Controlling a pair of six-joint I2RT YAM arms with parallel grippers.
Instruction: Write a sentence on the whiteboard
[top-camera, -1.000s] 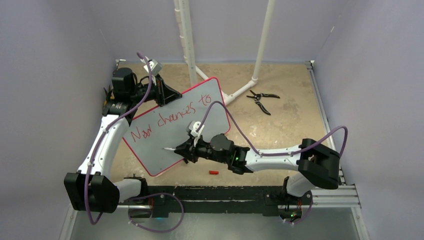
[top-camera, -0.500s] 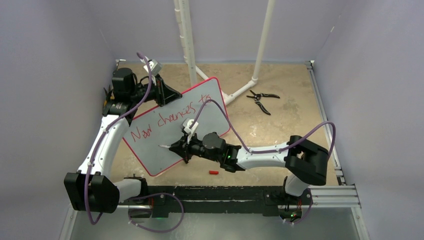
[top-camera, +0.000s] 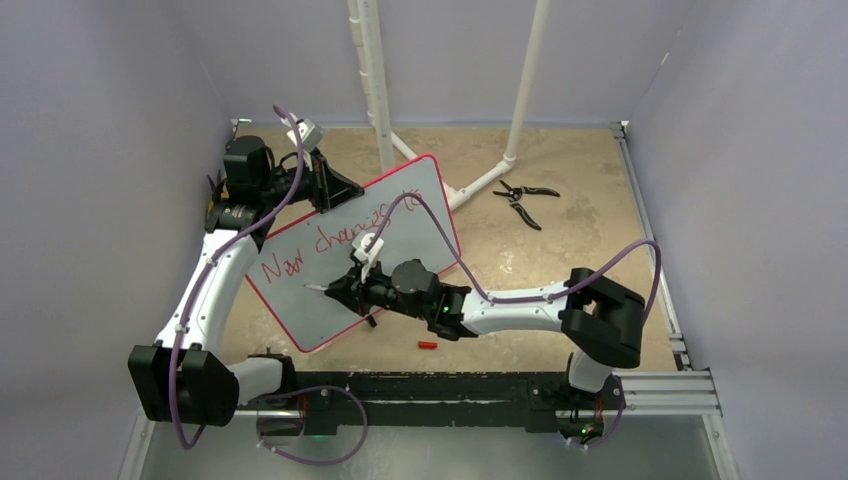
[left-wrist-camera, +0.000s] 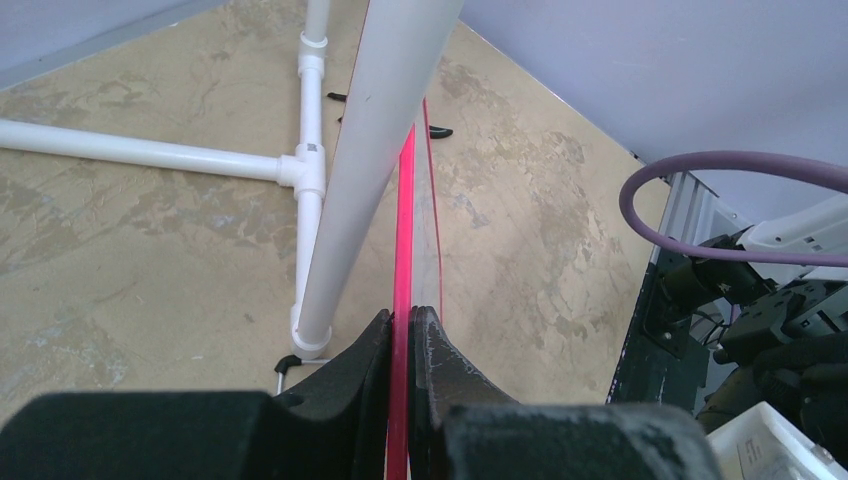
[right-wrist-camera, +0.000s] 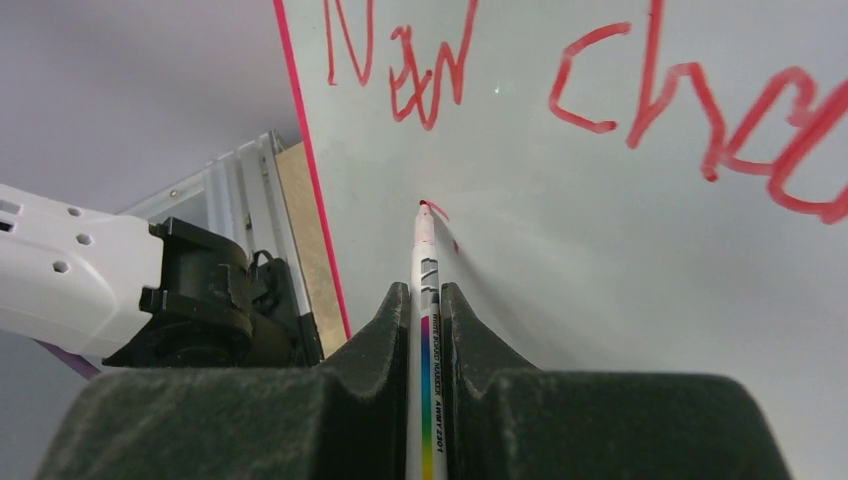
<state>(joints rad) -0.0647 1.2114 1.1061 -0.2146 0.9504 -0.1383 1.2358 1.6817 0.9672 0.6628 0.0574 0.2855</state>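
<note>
Because the whiteboard (top-camera: 295, 310) must stand tilted up off the surface to face the pen, your left gripper (left-wrist-camera: 400, 322) is clamped on its red rim, with the board running straight ahead of it. Your right gripper (right-wrist-camera: 425, 300) is closed on the marker (right-wrist-camera: 424, 255). Its tip presses the board just ahead, below the "New" of the sentence (right-wrist-camera: 425, 85), likely to begin a second line.

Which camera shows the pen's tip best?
The right wrist view: the marker fills the middle, its red tip at the whiteboard. The top view shows only a tiny white sliver; the left wrist view misses it.
</note>
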